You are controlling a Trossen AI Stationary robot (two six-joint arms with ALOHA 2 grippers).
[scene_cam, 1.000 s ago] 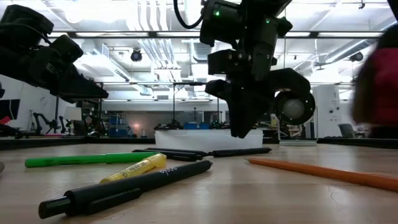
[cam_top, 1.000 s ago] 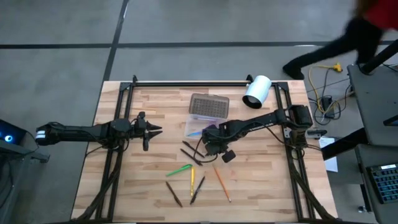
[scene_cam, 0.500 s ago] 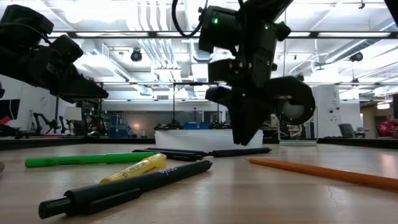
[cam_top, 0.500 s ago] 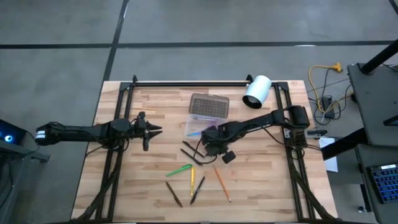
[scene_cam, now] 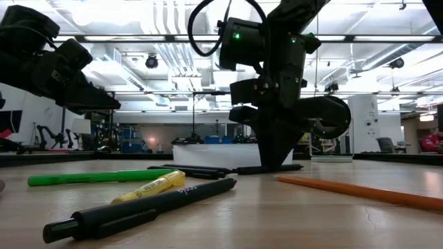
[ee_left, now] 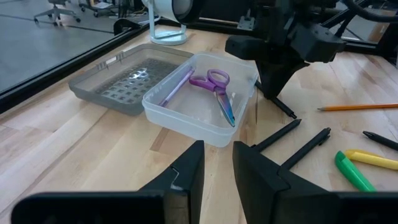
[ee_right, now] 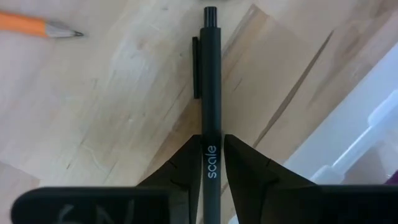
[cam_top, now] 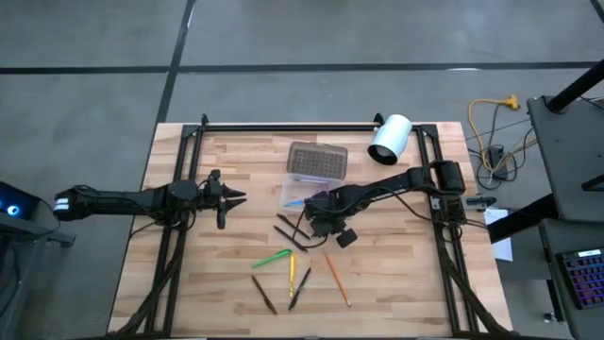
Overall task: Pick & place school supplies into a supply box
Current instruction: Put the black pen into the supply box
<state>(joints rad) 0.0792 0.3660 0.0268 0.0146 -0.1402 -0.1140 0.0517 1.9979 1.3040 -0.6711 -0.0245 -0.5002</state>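
The supply box (ee_left: 249, 84), a clear tray, lies open beside its grey lid (ee_left: 118, 84). In it are purple scissors (ee_left: 214, 87) and a purple pen (ee_left: 177, 87). My right gripper (scene_cam: 266, 160) points down just on the near side of the box (cam_top: 294, 196). Its fingers straddle a black pen (ee_right: 210, 93) that lies flat on the table, and they stand narrowly open. Other school supplies lie nearer: two black pens (cam_top: 288, 236), a green marker (cam_top: 272, 257), a yellow one (cam_top: 292, 274), an orange pencil (cam_top: 336, 279) and two more black pens. My left gripper (cam_top: 241, 196) waits open at the left. My right gripper comes from above, pointing down, with one finger (ee_right: 186, 171) on each long side of the black pen's barrel (ee_right: 210, 152), so the fingers lie across the pen. The pen lies flat on the table. I cannot tell whether the fingers touch it.
A white cylinder (cam_top: 390, 139) lies at the far right corner. Black frame rails (cam_top: 283, 126) run along the far edge and down both sides. Bare wood lies at the near left.
My right gripper has gone straight down until its fingertips reach the table around the black pen; the gap between its fingers looks the same. A person in red at the far right has left the view.
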